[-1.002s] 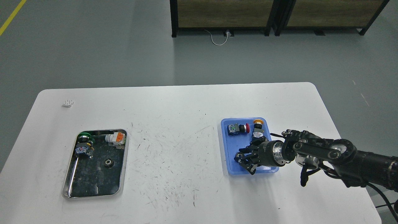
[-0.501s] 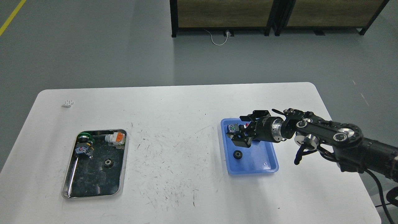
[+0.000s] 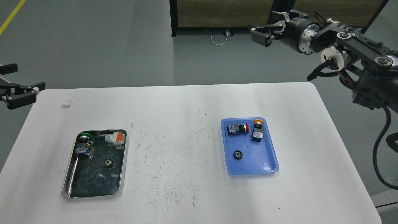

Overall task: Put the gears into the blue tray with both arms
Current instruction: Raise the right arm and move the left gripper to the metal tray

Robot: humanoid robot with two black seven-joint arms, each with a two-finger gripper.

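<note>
— Since the job is about gears, where are they?
— One gear (image 3: pixel 238 154) lies flat on the floor of the blue tray (image 3: pixel 270 157), toward its near left part, touching nothing. The other gear (image 3: pixel 108 162) sits in the steel tray (image 3: pixel 71 174) on the left side of the table (image 3: pixel 180 105), on the dark bottom.
— What else is in the blue tray?
— Two switches at the far end: a red-capped switch (image 3: pixel 238 128) lying on its side and a yellow-capped switch (image 3: pixel 257 130) just beside it, both apart from the gear.
— And in the steel tray?
— A green-capped switch (image 3: pixel 83 143) at the far left corner and an orange-and-white switch (image 3: pixel 115 137) at the far right corner, each apart from the gear.
— The grippers?
— The right gripper (image 3: pixel 264 31) is high above the far edge of the table, well away from the blue tray, jaws apart and holding nothing. The left gripper (image 3: pixel 18 90) shows at the left edge of the view, beyond the table's far left corner, with its jaws apart and empty as well.
— Anything else on the table?
— A small white piece (image 3: pixel 67 103) near the far left corner.
</note>
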